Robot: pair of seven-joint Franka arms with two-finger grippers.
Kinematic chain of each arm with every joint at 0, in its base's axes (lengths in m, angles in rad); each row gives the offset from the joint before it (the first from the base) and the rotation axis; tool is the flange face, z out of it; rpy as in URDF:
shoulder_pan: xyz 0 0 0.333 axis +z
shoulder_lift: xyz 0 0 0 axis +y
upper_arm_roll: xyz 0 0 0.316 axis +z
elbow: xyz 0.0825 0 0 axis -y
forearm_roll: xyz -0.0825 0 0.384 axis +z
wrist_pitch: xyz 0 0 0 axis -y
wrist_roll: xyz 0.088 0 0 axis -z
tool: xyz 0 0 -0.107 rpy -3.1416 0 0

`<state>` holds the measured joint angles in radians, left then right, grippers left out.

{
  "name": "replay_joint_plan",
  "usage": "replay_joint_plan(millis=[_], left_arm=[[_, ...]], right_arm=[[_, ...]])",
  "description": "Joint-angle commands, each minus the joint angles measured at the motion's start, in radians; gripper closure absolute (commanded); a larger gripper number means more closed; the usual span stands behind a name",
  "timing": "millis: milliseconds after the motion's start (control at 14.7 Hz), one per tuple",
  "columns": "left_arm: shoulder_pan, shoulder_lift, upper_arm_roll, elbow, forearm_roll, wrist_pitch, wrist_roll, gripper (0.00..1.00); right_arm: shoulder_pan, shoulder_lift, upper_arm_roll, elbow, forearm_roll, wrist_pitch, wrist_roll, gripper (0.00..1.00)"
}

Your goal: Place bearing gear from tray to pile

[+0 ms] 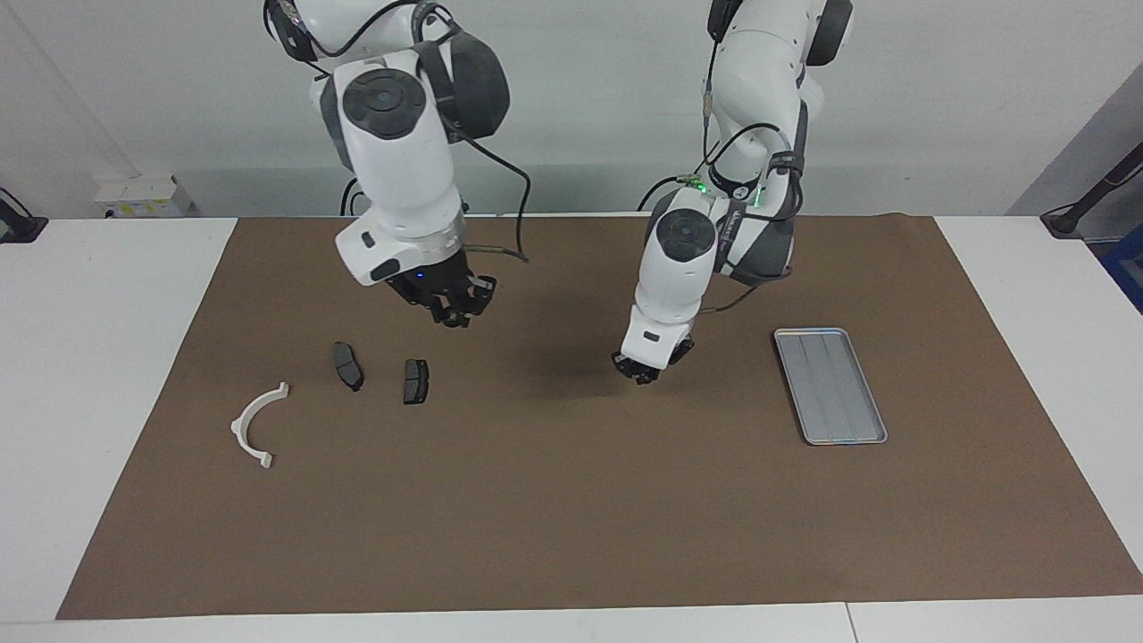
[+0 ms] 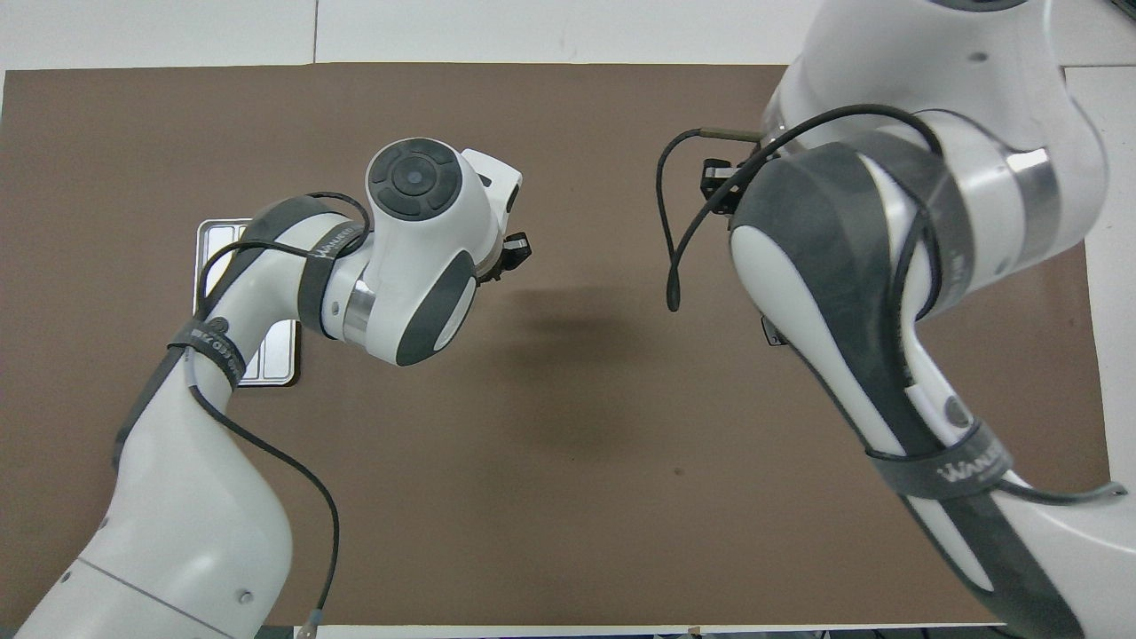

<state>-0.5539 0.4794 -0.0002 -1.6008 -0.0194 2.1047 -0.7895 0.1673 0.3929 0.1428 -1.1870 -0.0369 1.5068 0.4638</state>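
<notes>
The silver-grey ridged tray (image 1: 830, 384) lies on the brown mat toward the left arm's end; its surface shows bare, and the left arm partly covers it in the overhead view (image 2: 222, 235). No bearing gear shows anywhere. The pile lies toward the right arm's end: a white semicircular bracket (image 1: 254, 424) and two dark grey pads (image 1: 348, 366) (image 1: 415, 381). My left gripper (image 1: 646, 368) hangs low over the bare mat between tray and pile, also seen in the overhead view (image 2: 515, 253). My right gripper (image 1: 455, 308) is raised over the mat beside the pads; the overhead view (image 2: 719, 182) shows it too.
The brown mat (image 1: 571, 500) covers most of the white table. In the overhead view the right arm hides the pile. A white box (image 1: 143, 196) stands at the table's corner near the right arm's base.
</notes>
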Motion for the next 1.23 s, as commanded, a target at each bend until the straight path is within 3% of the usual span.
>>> replay_joint_plan(millis=[0,272,477,681,1022,1158], left_arm=[[-0.014,0.053,0.020,0.047,0.001,0.029,-0.019,0.91],[-0.040,0.094,0.022,0.047,0.006,0.023,-0.060,0.91],[-0.043,0.091,0.022,0.027,0.007,0.047,-0.089,0.90],[-0.044,0.087,0.023,-0.005,0.010,0.069,-0.100,0.90],[-0.044,0.087,0.023,-0.011,0.010,0.069,-0.103,0.86],[-0.044,0.087,0.023,-0.011,0.010,0.072,-0.106,0.67]], right_arm=[[-0.118,-0.016,0.009,-0.055,0.017,0.027,-0.248,1.00],[-0.201,-0.017,0.009,-0.155,0.008,0.154,-0.405,1.00],[-0.218,-0.022,0.008,-0.293,-0.001,0.323,-0.427,1.00],[-0.226,-0.012,0.006,-0.471,-0.053,0.586,-0.427,1.00],[-0.267,0.084,0.003,-0.513,-0.076,0.768,-0.432,1.00],[-0.278,0.116,0.003,-0.513,-0.090,0.790,-0.432,1.00]])
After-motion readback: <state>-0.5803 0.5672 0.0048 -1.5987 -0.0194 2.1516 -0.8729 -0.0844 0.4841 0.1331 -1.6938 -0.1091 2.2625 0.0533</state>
